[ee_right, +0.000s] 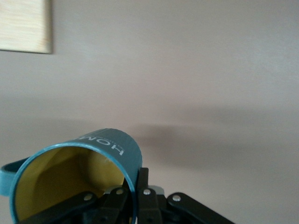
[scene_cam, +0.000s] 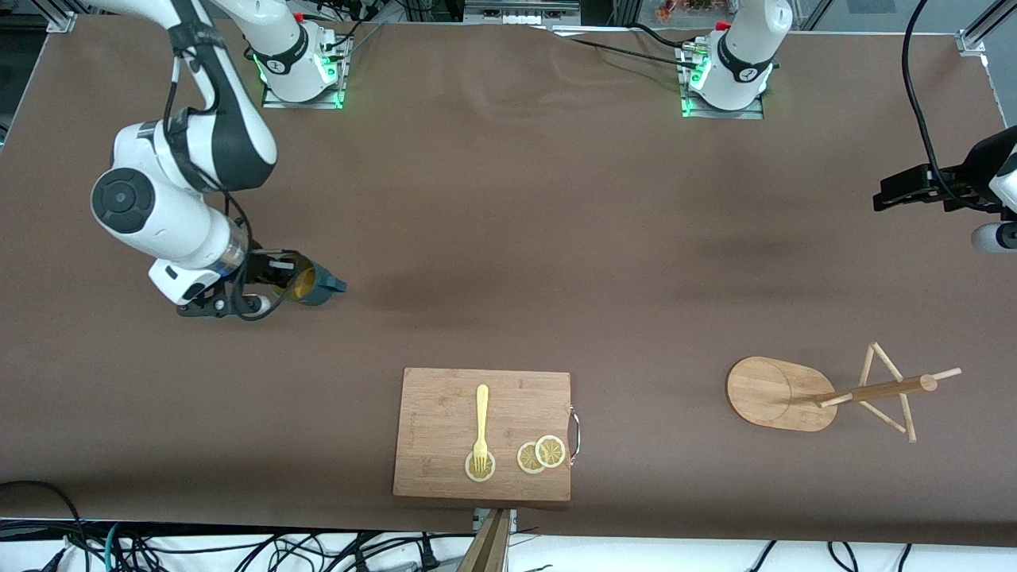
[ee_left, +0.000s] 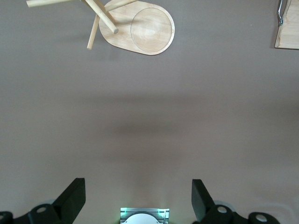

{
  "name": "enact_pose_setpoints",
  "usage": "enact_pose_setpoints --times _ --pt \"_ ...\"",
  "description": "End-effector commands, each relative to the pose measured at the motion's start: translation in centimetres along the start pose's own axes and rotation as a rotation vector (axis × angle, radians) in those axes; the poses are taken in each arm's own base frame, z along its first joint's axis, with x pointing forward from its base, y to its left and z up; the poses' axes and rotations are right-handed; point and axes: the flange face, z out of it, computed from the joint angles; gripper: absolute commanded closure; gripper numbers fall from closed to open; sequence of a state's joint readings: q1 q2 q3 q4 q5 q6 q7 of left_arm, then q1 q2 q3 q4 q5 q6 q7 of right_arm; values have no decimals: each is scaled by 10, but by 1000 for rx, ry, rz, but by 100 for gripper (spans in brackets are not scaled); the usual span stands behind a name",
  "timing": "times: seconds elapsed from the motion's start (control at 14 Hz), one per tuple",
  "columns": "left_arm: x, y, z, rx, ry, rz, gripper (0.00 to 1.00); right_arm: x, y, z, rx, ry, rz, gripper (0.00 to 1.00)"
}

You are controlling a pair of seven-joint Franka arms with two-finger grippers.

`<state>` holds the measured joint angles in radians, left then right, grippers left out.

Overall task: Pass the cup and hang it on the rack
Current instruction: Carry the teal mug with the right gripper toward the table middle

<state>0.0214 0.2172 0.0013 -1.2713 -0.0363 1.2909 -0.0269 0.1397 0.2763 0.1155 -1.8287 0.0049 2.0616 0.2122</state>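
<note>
Wooden cutting board (scene_cam: 445, 413) with yellow fork (scene_cam: 481, 425) and three lemon slices (scene_cam: 541, 454) on it.
</note>
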Motion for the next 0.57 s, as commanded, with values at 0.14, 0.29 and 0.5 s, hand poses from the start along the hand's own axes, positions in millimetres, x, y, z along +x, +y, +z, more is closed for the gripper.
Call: enact_pose_setpoints --times 0.14,0.29,0.5 --pt "3 1 -5 18 9 0 0 -9 -118 -20 15 28 173 100" --pt "8 -1 0 16 0 -4 0 -19 -168 -10 20 22 189 100" --pt "13 -4 0 17 3 -10 0 -45 -262 20 8 11 121 100"
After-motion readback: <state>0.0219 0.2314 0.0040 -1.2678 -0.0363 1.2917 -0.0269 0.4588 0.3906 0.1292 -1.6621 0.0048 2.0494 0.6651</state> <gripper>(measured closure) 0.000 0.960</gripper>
